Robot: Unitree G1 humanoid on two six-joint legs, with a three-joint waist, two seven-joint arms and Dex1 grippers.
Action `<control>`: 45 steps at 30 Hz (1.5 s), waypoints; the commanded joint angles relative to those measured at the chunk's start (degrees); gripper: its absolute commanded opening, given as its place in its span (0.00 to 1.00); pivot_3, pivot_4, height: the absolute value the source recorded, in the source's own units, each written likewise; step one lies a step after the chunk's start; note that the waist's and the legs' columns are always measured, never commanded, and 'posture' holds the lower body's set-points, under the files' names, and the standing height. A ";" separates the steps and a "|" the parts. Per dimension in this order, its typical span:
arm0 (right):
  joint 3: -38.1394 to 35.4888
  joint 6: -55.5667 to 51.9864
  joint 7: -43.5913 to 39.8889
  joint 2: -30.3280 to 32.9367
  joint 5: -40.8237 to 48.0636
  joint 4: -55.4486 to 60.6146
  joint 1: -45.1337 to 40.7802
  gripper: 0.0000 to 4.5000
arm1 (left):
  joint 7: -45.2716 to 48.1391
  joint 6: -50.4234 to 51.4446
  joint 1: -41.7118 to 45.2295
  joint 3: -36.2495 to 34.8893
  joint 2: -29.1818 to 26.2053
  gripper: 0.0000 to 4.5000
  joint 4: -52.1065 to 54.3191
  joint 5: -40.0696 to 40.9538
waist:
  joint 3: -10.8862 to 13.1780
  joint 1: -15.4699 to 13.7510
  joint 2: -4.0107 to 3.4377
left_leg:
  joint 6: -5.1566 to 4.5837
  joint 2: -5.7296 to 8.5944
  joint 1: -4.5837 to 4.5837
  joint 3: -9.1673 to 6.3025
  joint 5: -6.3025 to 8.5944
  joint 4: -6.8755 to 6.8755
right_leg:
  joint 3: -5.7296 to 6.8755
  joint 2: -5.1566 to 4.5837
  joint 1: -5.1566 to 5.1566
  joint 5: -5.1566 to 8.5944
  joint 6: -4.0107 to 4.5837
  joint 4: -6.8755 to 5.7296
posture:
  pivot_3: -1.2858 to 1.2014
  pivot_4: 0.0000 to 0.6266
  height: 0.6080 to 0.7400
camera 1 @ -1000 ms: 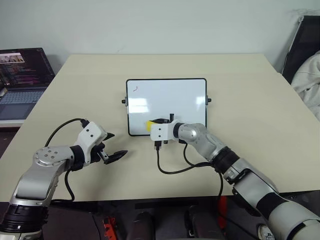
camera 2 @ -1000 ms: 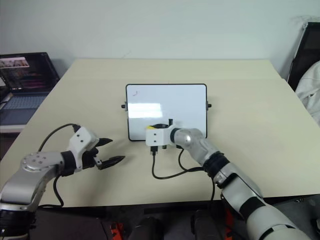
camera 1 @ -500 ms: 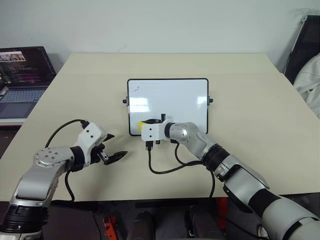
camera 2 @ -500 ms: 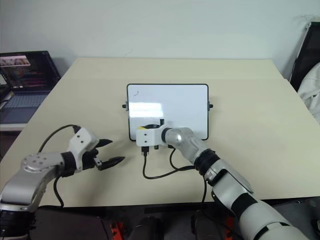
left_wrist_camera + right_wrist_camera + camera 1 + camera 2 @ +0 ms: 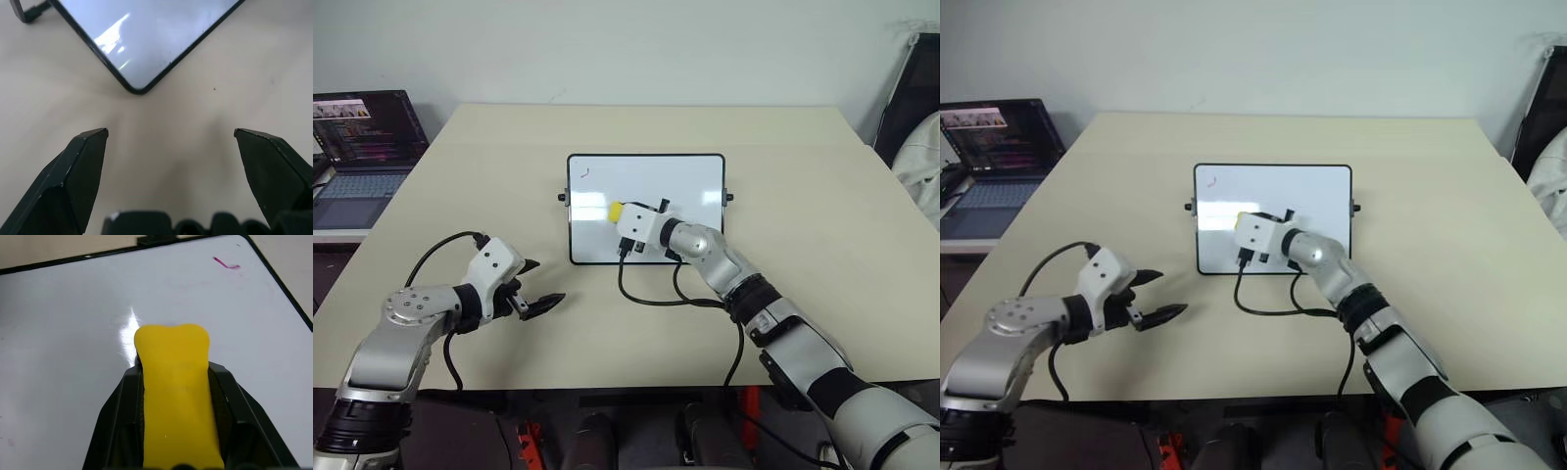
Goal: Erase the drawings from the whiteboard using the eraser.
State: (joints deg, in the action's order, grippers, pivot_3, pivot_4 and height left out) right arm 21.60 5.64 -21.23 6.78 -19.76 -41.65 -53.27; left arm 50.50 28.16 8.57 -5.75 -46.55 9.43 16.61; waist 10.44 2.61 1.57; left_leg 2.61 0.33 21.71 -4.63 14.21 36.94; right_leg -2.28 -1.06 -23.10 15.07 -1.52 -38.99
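The whiteboard [image 5: 646, 208] lies flat near the middle of the table [image 5: 803, 176]. The right gripper [image 5: 173, 377] pinches the yellow eraser [image 5: 176, 396] between its two fingers, the block projecting past the fingertips over the board's left half, near its middle. One small red drawing [image 5: 226, 263] remains near the board's far left corner, well apart from the eraser. The left gripper [image 5: 171, 134], its fingers spread and holding nothing, hovers over bare table just off the board's near left corner. A laptop [image 5: 357, 147] stands beside the table on the left.
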 commanded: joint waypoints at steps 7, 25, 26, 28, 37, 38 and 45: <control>-8.86 -2.35 3.30 -0.26 6.34 -4.86 -3.40 0.29 | 0.33 -0.22 6.65 2.90 2.14 1.00 0.94 0.27 | 0.01 0.66 -0.01 | 0.00 -0.01 0.05 0.07 0.00 -0.07 | -0.03 0.00 -0.08 0.00 0.00 0.02 | 0.52 0.24 1.00; -10.04 -1.15 3.05 -1.57 7.65 -3.52 -0.76 1.00 | 0.54 -1.17 6.71 3.13 2.19 1.00 -0.06 0.12 | 0.01 0.80 -0.02 | -0.04 -0.02 -0.02 0.06 -0.02 -0.04 | -0.07 0.02 -0.03 0.02 -0.10 0.00 | 0.52 0.24 1.00; -10.41 -2.09 2.65 -1.10 8.13 -1.32 0.56 1.00 | 0.55 -1.22 6.67 3.07 2.17 1.00 -0.09 0.12 | 0.01 0.74 -0.02 | -0.04 -0.02 0.01 0.05 -0.02 -0.05 | -0.07 0.02 -0.05 0.03 -0.10 0.02 | 0.52 0.24 1.00; -11.44 -4.01 2.02 -0.05 9.28 3.48 3.64 1.00 | 0.61 -1.30 6.61 2.97 2.09 1.00 -0.21 0.15 | 0.02 0.62 -0.02 | -0.04 0.00 0.07 0.04 -0.02 -0.07 | -0.06 0.02 -0.08 -0.01 -0.05 0.03 | 0.52 0.24 1.00; -13.20 -9.23 0.98 1.17 12.86 14.94 10.02 1.00 | 1.12 -1.97 7.64 3.78 2.28 1.00 -1.54 -0.23 | 0.04 0.65 -0.05 | -0.02 0.00 0.12 0.02 0.01 -0.13 | -0.06 -0.02 -0.10 0.02 -0.09 0.10 | 0.52 0.24 1.00; -13.09 -9.36 1.02 1.18 12.87 14.99 10.09 1.00 | 1.17 -2.03 7.80 3.85 2.32 1.00 -1.68 -0.28 | 0.04 0.67 -0.06 | -0.02 0.00 0.12 0.03 0.01 -0.13 | -0.06 -0.01 -0.11 0.02 -0.10 0.10 | 0.52 0.24 1.00; -12.24 -9.42 0.50 -0.31 13.88 16.05 10.19 1.00 | 1.55 -2.42 8.15 3.83 2.28 1.00 -2.22 -0.39 | 0.04 0.76 -0.06 | -0.02 0.00 0.12 0.05 0.01 -0.15 | -0.08 -0.01 -0.13 0.03 -0.11 0.12 | 0.52 0.24 1.00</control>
State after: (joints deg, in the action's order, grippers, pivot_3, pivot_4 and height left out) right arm 9.57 -3.29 -20.47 6.92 -6.61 -27.15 -43.36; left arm 51.91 26.91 15.73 -1.50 -44.13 6.39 16.32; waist 10.48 3.37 1.51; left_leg 2.60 0.32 21.84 -4.58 14.21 36.78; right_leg -2.35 -1.06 -23.24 15.10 -1.62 -38.88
